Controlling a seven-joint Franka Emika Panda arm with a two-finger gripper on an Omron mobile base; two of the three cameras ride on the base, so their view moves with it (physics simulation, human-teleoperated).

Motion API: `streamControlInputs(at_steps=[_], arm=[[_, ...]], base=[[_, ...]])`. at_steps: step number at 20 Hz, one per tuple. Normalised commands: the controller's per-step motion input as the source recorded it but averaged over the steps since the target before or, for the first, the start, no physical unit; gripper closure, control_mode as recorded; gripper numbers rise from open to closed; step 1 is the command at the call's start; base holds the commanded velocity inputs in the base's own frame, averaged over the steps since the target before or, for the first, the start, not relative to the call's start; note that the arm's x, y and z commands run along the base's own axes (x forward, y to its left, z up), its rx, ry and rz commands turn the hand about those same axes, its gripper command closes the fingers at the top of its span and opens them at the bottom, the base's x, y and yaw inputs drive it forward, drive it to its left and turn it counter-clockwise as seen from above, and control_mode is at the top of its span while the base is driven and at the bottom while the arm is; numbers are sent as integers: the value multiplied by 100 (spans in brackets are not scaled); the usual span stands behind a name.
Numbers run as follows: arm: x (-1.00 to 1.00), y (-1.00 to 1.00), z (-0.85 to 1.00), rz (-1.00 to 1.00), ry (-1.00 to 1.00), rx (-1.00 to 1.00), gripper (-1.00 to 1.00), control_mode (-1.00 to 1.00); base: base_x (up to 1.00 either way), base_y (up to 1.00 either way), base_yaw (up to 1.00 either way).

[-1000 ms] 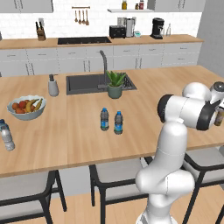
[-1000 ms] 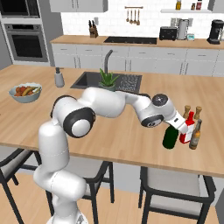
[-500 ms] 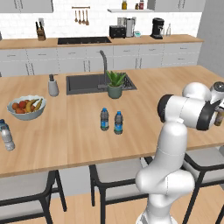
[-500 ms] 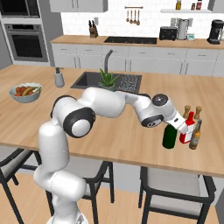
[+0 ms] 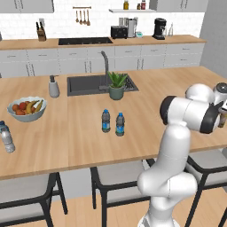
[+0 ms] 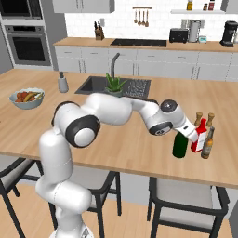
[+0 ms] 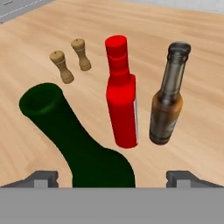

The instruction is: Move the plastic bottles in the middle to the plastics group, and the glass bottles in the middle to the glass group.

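Observation:
The green glass bottle (image 7: 87, 151) stands upright on the island counter (image 6: 121, 148), just left of the glass group: a slim red bottle (image 7: 122, 103) and a brown bottle (image 7: 168, 105). My gripper (image 7: 111, 178) is open, its fingertips (image 7: 42, 177) spread wide on either side of the green bottle's neck and clear of it. From the right base view the gripper (image 6: 186, 133) sits at the top of the green bottle (image 6: 180, 145), beside the red bottle (image 6: 200, 135). Two plastic bottles (image 5: 105, 120) (image 5: 119, 124) stand mid-counter. The plastics group's clear water bottle (image 5: 6, 136) stands far left.
Two wooden shakers (image 7: 61, 66) (image 7: 82, 54) stand just behind the glass bottles. A potted plant (image 5: 117, 85) and sink (image 5: 88, 84) lie beyond the small bottles. A grey soap dispenser (image 5: 53, 86) and fruit bowl (image 5: 26, 108) stand on the left. Stools sit under the counter's near edge.
The jaws have opened off the green bottle, which now stands on its own beside the red bottle. The arm has barely moved.

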Motion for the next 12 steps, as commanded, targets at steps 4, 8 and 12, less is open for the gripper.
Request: streamControlInputs(at_steps=[4, 8, 12], arm=[[-18, 34, 17, 0, -1, -3, -100, -100], [-29, 48, 27, 0, -3, -4, -100, -100], [-42, 61, 24, 0, 0, -2, -100, -100]], base=[[0, 0, 0], [0, 0, 0], [0, 0, 0]])
